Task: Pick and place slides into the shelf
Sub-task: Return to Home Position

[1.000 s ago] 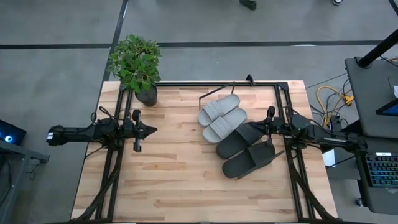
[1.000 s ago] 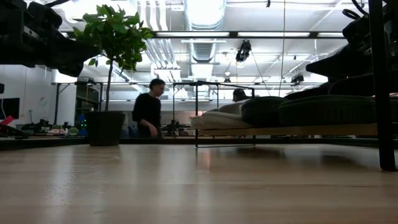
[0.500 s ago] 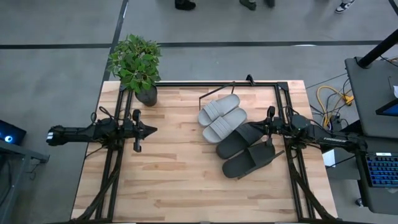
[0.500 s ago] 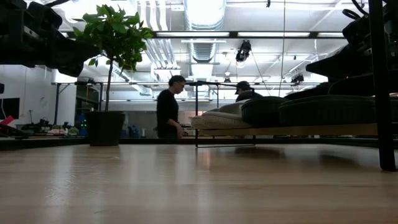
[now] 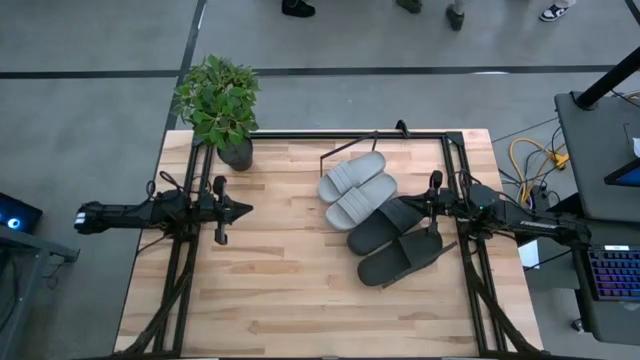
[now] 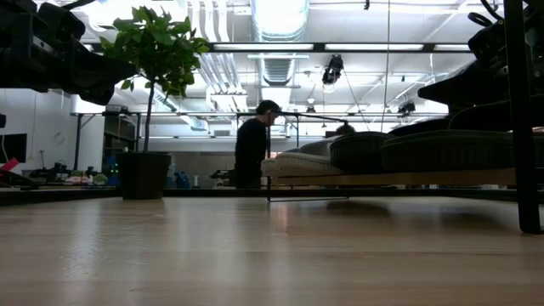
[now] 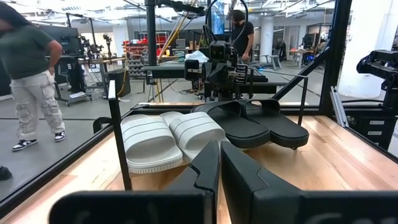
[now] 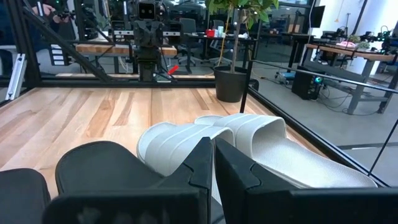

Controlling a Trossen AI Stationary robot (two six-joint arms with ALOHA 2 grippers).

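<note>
Two light grey slides (image 5: 354, 187) and two black slides (image 5: 396, 240) lie side by side at the table's right. In the low view they rest on the shelf (image 6: 399, 178), a light board in a thin black rod frame (image 5: 345, 152), raised off the tabletop. My right gripper (image 8: 212, 146) is shut and points level toward the table's left, just above the black slides (image 8: 93, 163), with the grey slides (image 8: 249, 140) beyond it. My left gripper (image 7: 219, 152) is shut and level at the table's left (image 5: 243, 209), facing the slides (image 7: 186, 134) from a distance.
A potted plant (image 5: 225, 110) stands at the table's far left corner. Black frame rails (image 5: 180, 270) run along both sides and the far edge. Bare wood (image 5: 290, 290) lies between the arms and toward the near edge. A person (image 6: 253, 153) walks beyond the far edge.
Both arms and all slides have kept still. A person beyond the table's far edge has walked toward the right.
</note>
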